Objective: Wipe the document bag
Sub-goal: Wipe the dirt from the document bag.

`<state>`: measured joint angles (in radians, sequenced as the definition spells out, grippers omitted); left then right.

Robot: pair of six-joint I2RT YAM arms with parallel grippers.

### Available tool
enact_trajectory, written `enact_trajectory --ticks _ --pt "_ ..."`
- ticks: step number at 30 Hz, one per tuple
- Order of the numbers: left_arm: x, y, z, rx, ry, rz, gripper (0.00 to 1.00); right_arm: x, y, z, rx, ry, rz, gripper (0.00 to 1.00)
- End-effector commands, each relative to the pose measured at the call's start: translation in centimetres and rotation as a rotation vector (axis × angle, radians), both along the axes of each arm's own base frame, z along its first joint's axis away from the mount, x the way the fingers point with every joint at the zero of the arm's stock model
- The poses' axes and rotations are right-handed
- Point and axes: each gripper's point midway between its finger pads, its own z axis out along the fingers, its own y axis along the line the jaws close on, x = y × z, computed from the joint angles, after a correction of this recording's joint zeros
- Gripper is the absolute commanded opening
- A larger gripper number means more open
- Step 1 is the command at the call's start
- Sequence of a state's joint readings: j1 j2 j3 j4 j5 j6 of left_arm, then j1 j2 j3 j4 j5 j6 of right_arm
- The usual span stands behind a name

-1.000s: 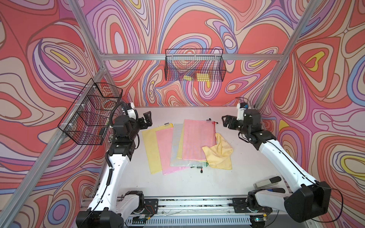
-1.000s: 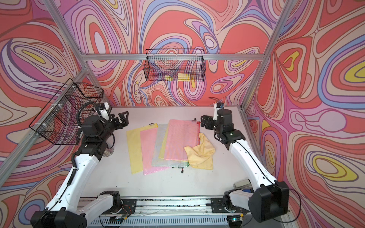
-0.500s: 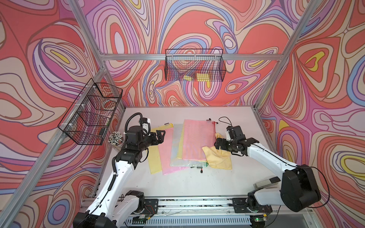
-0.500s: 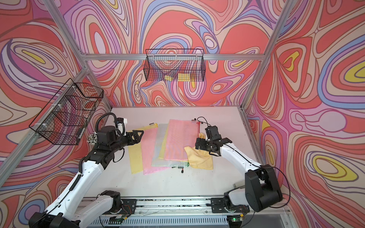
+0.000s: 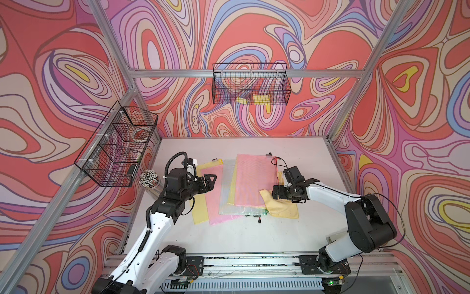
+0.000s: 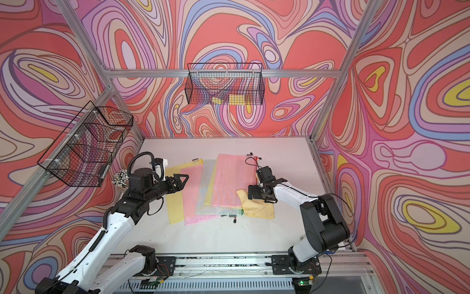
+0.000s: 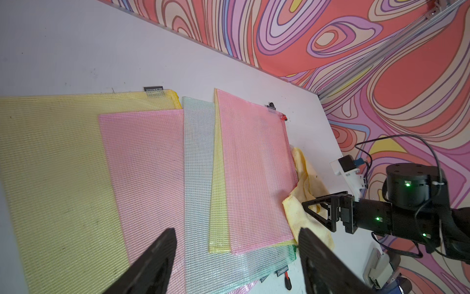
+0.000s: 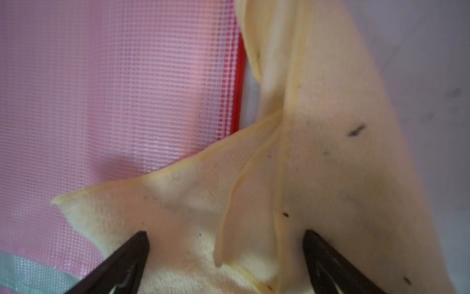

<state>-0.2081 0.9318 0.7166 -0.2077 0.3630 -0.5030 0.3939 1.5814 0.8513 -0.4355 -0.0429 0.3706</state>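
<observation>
Pink bag (image 5: 254,180) lay flat, topmost on a fanned stack (image 7: 142,165) of four other mesh bags (yellow, pink, clear, yellow), mid-tabletop (image 5: 229,236). Red zip edge faced my right arm. Yellow cloth (image 5: 282,207) lay just beside that edge, one corner lapping onto the pink bag; dark specks on the cloth. My right gripper (image 8: 225,235) was down at the cloth, jaws wide apart, a raised fold between them, nothing pinched. My left gripper (image 7: 236,231) hovered over the stack's left side, jaws apart, holding nothing.
</observation>
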Motion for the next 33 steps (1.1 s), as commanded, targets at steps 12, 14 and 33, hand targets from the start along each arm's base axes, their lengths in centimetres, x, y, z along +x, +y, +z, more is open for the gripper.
enact_trajectory --ticks 12,14,33 --pt "-0.1 -0.7 -1.1 0.002 0.019 -0.02 0.78 -1.7 0.6 -2.4 -0.074 0.092 -0.106 0.55" --pt "-0.1 -0.7 -1.3 0.005 0.027 -0.021 0.78 -1.8 0.0 -1.4 -0.086 0.073 -0.13 0.46" --pt "1.1 -5.3 -4.9 0.01 0.155 -0.134 0.78 1.6 2.0 12.3 0.06 -0.171 -0.11 0.0"
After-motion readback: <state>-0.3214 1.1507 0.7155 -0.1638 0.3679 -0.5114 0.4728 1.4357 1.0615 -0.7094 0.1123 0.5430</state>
